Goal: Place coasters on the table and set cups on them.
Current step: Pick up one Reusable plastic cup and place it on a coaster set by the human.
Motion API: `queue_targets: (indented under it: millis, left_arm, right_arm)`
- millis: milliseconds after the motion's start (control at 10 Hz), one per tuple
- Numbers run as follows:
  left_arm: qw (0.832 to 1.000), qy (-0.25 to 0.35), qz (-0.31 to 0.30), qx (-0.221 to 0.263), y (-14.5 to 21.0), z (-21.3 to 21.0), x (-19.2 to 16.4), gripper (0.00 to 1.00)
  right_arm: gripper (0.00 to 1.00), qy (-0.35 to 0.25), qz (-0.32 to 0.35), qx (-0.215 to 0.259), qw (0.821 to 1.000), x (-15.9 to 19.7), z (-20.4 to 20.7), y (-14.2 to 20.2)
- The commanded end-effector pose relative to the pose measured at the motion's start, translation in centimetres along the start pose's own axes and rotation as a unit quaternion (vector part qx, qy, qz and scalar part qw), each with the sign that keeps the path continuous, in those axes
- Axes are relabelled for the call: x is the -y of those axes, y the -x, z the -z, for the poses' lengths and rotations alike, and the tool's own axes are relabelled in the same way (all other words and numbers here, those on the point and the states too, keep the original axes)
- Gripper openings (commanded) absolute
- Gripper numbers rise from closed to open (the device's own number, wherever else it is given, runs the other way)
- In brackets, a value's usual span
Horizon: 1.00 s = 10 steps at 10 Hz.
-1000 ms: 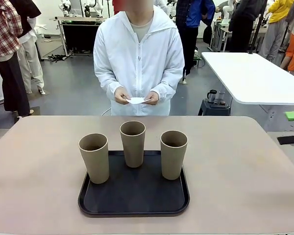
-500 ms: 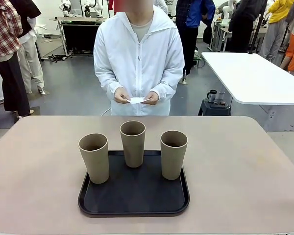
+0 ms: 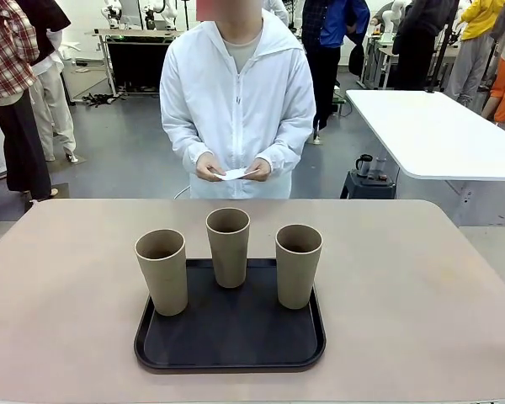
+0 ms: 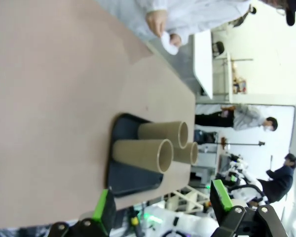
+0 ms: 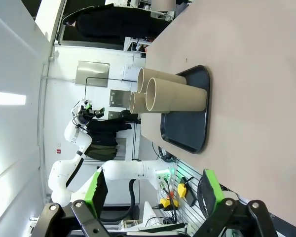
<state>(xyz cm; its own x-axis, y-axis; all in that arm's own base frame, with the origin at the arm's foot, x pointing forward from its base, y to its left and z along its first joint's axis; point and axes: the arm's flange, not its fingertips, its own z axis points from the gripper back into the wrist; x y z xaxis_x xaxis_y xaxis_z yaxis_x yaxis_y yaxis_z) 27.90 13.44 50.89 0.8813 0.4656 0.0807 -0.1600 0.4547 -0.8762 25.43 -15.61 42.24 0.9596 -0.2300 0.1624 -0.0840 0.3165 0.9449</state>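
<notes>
Front: person's hands (image 3: 209,166) pinch the coasters (image 3: 234,173) past the bench (image 3: 421,278), none laid yet, so cups (image 3: 228,246) wait on tray (image 3: 227,341).
Left wrist: robot's left hand (image 4: 163,205) released, empty; cups ahead, well apart.
Right wrist: robot's right hand (image 5: 153,190) released too, cups ahead, probably ready to grasp.

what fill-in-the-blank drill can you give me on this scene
____ tan cups stand upright. They stand on a black ____. The person holds white coasters in ____ hands. The left gripper and right gripper have jaws ____.
Missing: three; tray; both; open.
</notes>
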Motion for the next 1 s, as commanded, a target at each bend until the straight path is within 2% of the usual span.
queue_targets:
  millis: [0,900]
  left_arm:
    - [1.0,0.002,0.002,0.001,0.04,-0.35,-0.22,1.0]
    - [1.0,0.002,0.002,0.001,0.04,-0.35,-0.22,1.0]
  right_arm:
    - [1.0,-0.001,0.003,0.004,1.0,0.02,-0.18,0.01]
    - [1.0,-0.001,0.003,0.004,1.0,0.02,-0.18,0.01]
